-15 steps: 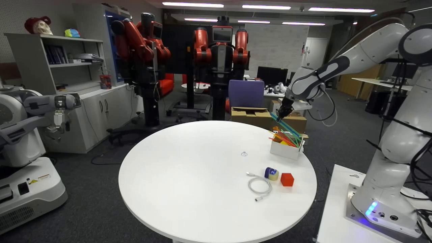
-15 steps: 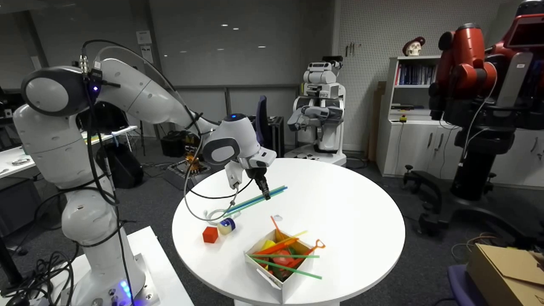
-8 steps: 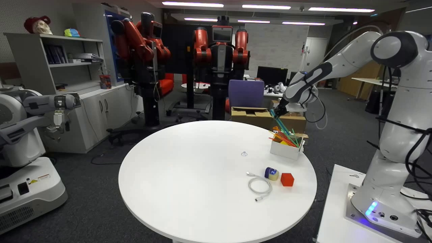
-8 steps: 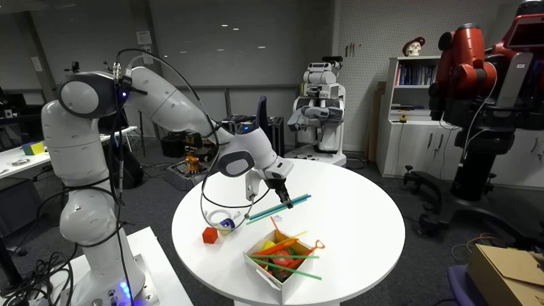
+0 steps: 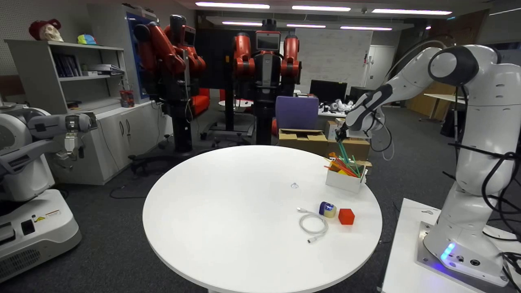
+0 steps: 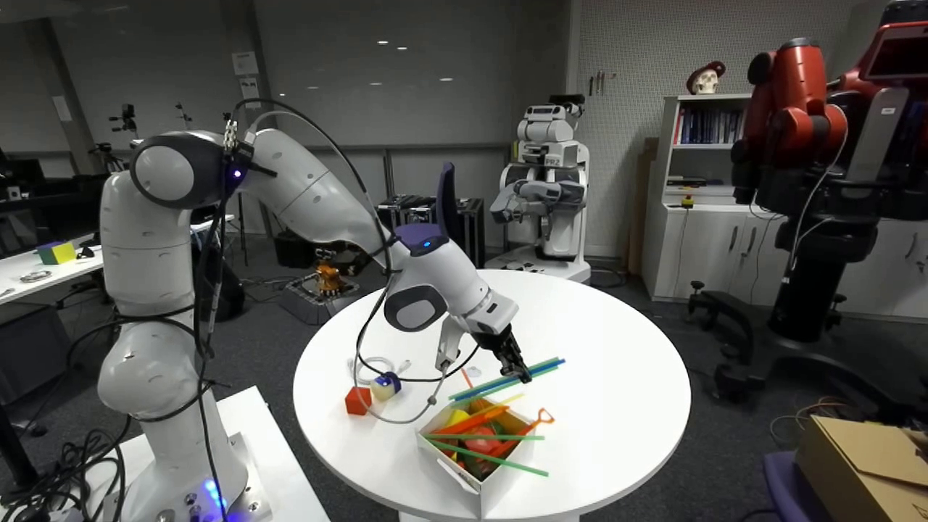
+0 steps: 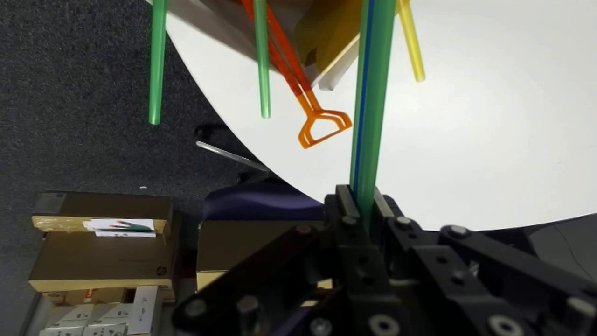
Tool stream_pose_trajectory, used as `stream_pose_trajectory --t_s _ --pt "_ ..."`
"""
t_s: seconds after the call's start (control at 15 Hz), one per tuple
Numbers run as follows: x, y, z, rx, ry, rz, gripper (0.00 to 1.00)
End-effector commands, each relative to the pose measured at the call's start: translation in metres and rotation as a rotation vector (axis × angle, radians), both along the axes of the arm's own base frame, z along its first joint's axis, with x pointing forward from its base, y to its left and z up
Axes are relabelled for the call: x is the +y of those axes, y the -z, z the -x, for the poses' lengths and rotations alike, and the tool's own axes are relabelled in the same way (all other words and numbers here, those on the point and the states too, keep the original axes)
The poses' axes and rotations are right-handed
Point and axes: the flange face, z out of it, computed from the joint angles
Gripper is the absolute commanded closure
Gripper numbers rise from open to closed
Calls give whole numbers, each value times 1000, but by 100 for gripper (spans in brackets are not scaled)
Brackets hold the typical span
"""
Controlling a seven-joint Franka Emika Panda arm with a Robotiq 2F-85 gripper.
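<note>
My gripper (image 7: 364, 198) is shut on a small bundle of green and blue straws (image 7: 375, 93), which stick out lengthwise from between the fingertips. In an exterior view the gripper (image 6: 523, 375) points down, and the straws (image 6: 500, 384) appear at the far rim of a white box (image 6: 500, 493). In an exterior view the straws (image 5: 344, 151) slant down from the gripper (image 5: 340, 138) towards that box (image 5: 343, 182); whether they touch it I cannot tell. Inside lie green straws (image 6: 500, 460), an orange-handled spade (image 6: 540, 418) and yellow pieces (image 6: 457, 417).
On the round white table (image 5: 228, 211) sit a red cube (image 5: 346, 216), a blue and cream jar (image 5: 327, 209), a coiled white cable (image 5: 312, 240) and a small clear item (image 5: 294, 185). The box stands near the table's edge. Cardboard boxes (image 5: 303, 138) and a purple chair (image 5: 297, 112) stand beyond.
Over the last second my gripper has carried the straws across the table to the box, tilting down. The straws stay in its grip, and the things on the table have not moved.
</note>
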Motion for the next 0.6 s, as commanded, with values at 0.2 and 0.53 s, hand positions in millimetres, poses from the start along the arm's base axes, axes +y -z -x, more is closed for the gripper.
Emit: stream_pose_trajectory --t_s 0.2,0.53 --pt "-16 10 2 2 18 34 97" --pt "-14 28 6 41 2 34 97"
